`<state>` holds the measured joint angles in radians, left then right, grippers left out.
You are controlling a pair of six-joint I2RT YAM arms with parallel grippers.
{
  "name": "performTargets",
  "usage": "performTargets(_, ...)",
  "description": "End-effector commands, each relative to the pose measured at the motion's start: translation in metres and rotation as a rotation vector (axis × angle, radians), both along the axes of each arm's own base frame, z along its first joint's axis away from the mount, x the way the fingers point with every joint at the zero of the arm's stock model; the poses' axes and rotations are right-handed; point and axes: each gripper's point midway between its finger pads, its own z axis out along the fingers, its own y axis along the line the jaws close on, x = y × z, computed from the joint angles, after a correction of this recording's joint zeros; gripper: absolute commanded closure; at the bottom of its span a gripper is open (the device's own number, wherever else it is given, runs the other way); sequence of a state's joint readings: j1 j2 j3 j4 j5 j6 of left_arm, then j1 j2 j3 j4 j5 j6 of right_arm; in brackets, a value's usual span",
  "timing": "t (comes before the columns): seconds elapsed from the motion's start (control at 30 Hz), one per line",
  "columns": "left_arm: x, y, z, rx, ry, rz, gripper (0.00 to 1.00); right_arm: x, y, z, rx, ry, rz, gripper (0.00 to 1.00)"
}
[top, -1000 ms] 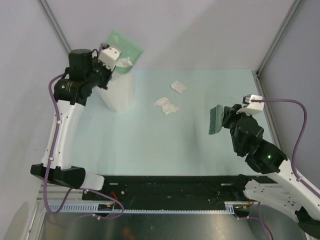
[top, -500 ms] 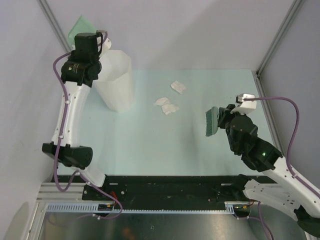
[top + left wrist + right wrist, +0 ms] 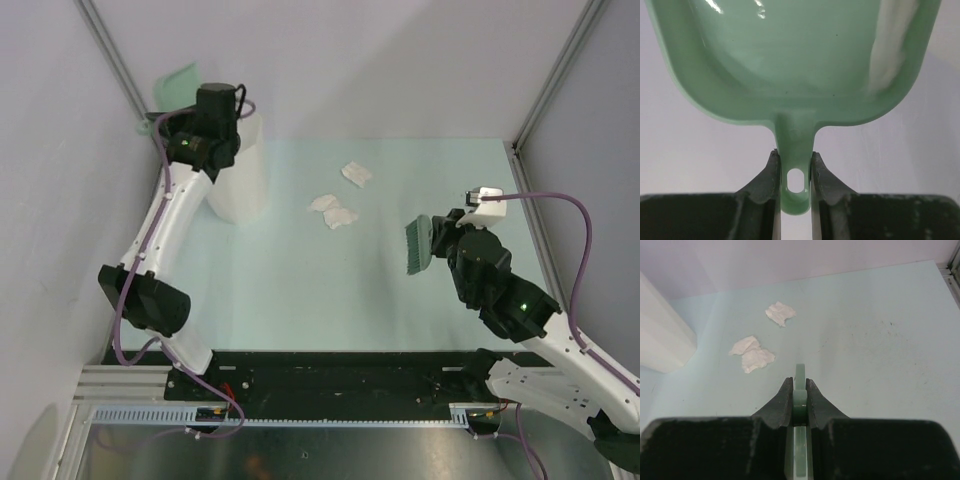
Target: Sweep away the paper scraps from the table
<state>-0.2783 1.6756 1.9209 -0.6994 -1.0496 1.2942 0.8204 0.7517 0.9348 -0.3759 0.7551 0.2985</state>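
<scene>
Three white paper scraps lie mid-table: one (image 3: 355, 174) farther back, two touching ones (image 3: 322, 203) (image 3: 341, 217) nearer; they also show in the right wrist view (image 3: 780, 313) (image 3: 751, 355). My left gripper (image 3: 796, 172) is shut on the handle of a green dustpan (image 3: 790, 65), held high at the back left, its pan (image 3: 172, 88) beyond the white bin (image 3: 237, 168). My right gripper (image 3: 799, 392) is shut on a green brush (image 3: 418, 245), right of the scraps above the table (image 3: 300, 290).
The tall white bin stands at the table's back left (image 3: 660, 335). Grey walls and metal rails (image 3: 545, 100) bound the table. The black front rail (image 3: 340, 385) runs along the near edge.
My left arm has swung the dustpan from over the bin to the left, then back toward the bin. My right gripper has moved the brush slightly left. The scraps have not moved.
</scene>
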Motion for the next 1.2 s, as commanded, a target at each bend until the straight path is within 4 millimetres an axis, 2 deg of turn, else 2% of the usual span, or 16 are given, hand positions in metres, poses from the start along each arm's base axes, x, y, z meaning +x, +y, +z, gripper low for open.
performTargets(0.0, -0.016, -0.003, 0.02, 0.109, -0.003, 0.015, 0.99, 0.002, 0.004, 0.013, 0.055, -0.041, 0.004, 1.0)
performTargets(0.23, -0.012, -0.008, 0.018, 0.127, -0.017, 0.01, 0.99, 0.003, 0.008, 0.012, 0.051, -0.042, 0.026, 1.0)
performTargets(0.5, -0.008, -0.016, 0.035, 0.083, -0.12, -0.036, 1.0, 0.006, 0.015, 0.01, 0.038, -0.036, 0.044, 1.0)
performTargets(0.6, -0.011, -0.031, 0.046, -0.012, -0.217, -0.147, 1.0, 0.013, 0.023, 0.005, -0.016, -0.039, 0.068, 1.0)
performTargets(0.63, -0.006, -0.048, 0.047, -0.051, -0.234, -0.248, 1.0, 0.016, 0.029, 0.003, -0.039, -0.043, 0.094, 1.0)
performTargets(0.67, -0.018, -0.05, 0.054, -0.082, -0.27, -0.287, 1.0, 0.023, 0.037, 0.002, -0.09, -0.056, 0.116, 1.0)
performTargets(0.73, -0.023, -0.063, 0.057, -0.151, -0.319, -0.352, 1.0, 0.029, 0.055, -0.002, -0.146, -0.068, 0.193, 1.0)
performTargets(0.83, -0.036, -0.07, 0.057, -0.239, -0.378, -0.398, 1.0, 0.048, 0.08, 0.002, -0.196, -0.128, 0.269, 1.0)
performTargets(0.87, -0.033, -0.078, 0.044, -0.264, -0.359, -0.439, 1.0, 0.054, 0.087, 0.014, -0.158, -0.179, 0.276, 1.0)
performTargets(0.9, -0.043, -0.078, 0.047, -0.321, -0.405, -0.453, 1.0, 0.066, 0.091, 0.007, -0.14, -0.171, 0.275, 1.0)
performTargets(0.93, -0.045, -0.081, 0.044, -0.35, -0.411, -0.47, 1.0, 0.071, 0.103, 0.019, -0.081, -0.218, 0.323, 1.0)
performTargets(1.0, -0.053, -0.087, 0.031, -0.439, -0.424, -0.504, 1.0, 0.081, 0.119, 0.019, 0.034, -0.219, 0.373, 1.0)
performTargets(1.03, -0.054, -0.091, 0.025, -0.468, -0.415, -0.514, 1.0, 0.098, 0.122, 0.009, 0.06, -0.195, 0.364, 1.0)
performTargets(1.1, -0.058, -0.102, 0.005, -0.582, -0.371, -0.542, 1.0, 0.114, 0.131, 0.013, 0.192, -0.189, 0.365, 1.0)
performTargets(1.13, -0.061, -0.107, -0.001, -0.625, -0.35, -0.557, 1.0, 0.134, 0.134, -0.009, 0.218, -0.136, 0.343, 1.0)
performTargets(1.17, -0.066, -0.112, -0.014, -0.669, -0.294, -0.566, 1.0, 0.144, 0.138, -0.004, 0.263, -0.133, 0.338, 1.0)
